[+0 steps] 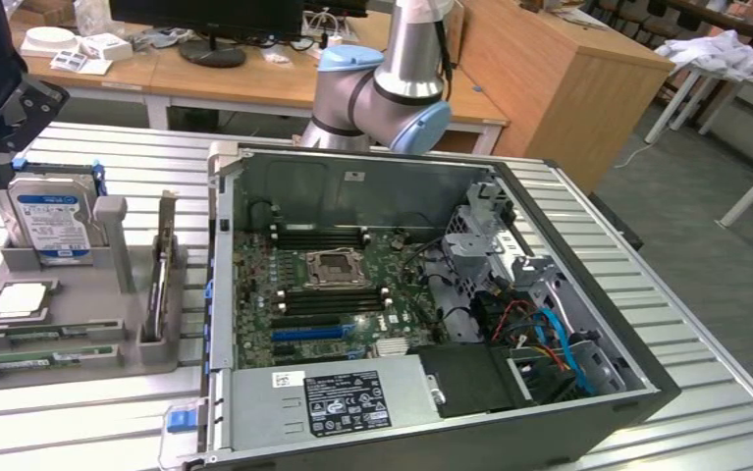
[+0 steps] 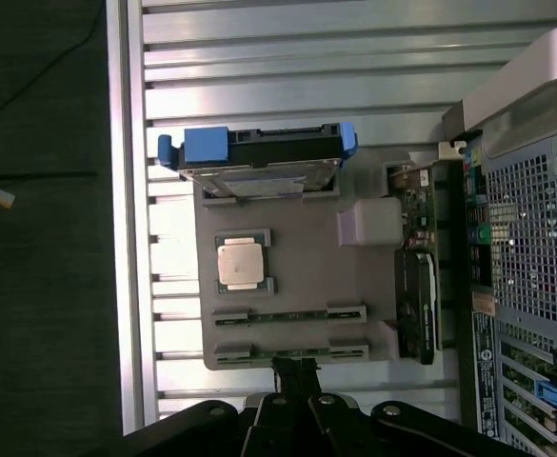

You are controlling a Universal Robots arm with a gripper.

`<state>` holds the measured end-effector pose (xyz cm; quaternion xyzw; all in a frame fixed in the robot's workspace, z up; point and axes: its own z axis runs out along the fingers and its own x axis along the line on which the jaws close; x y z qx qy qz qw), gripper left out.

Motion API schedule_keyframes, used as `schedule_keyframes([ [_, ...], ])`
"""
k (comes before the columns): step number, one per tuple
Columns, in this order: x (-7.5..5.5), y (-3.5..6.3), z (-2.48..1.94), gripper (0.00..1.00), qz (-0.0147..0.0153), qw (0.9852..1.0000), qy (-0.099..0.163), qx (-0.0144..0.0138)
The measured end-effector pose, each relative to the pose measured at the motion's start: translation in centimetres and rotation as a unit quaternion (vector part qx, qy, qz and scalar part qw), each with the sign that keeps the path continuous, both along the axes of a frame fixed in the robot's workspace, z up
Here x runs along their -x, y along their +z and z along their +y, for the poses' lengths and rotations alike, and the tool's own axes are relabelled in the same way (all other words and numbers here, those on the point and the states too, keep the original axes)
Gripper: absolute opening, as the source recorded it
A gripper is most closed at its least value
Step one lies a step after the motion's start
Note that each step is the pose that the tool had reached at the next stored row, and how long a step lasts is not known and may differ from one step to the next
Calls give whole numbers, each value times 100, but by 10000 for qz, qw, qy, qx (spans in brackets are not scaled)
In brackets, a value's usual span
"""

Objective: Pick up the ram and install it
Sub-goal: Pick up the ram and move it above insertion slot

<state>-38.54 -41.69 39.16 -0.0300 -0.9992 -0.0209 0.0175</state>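
Gripper [image 2: 297,374], closed, hovers over the gray tray [image 2: 307,271] holding the ram [image 2: 292,316]

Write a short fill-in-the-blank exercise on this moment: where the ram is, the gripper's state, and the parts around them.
1. The ram nearest the CPU chip lies flat in the gray ___.
2. The gripper is ___ and holds nothing.
3. The hard drive stands ___, not flat.
4. The motherboard sits inside the open computer ___.
Missing words: tray; shut; upright; case.
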Motion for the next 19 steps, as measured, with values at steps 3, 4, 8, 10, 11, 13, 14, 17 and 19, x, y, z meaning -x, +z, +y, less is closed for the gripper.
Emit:
schedule_keyframes([
  [3,0,0,0,11,0,9998,174,0],
  [4,0,0,0,11,0,9997,246,0],
  [8,0,0,0,11,0,9986,535,0],
  [10,0,-1,0,11,0,9977,679,-1],
  [11,0,0,0,11,0,9971,757,-1],
  [13,0,0,0,11,0,9959,902,-1],
  [14,0,0,0,11,0,9952,975,-1],
  [17,0,0,0,11,0,9927,1204,-1],
  [19,0,0,0,11,0,9907,1359,-1],
])
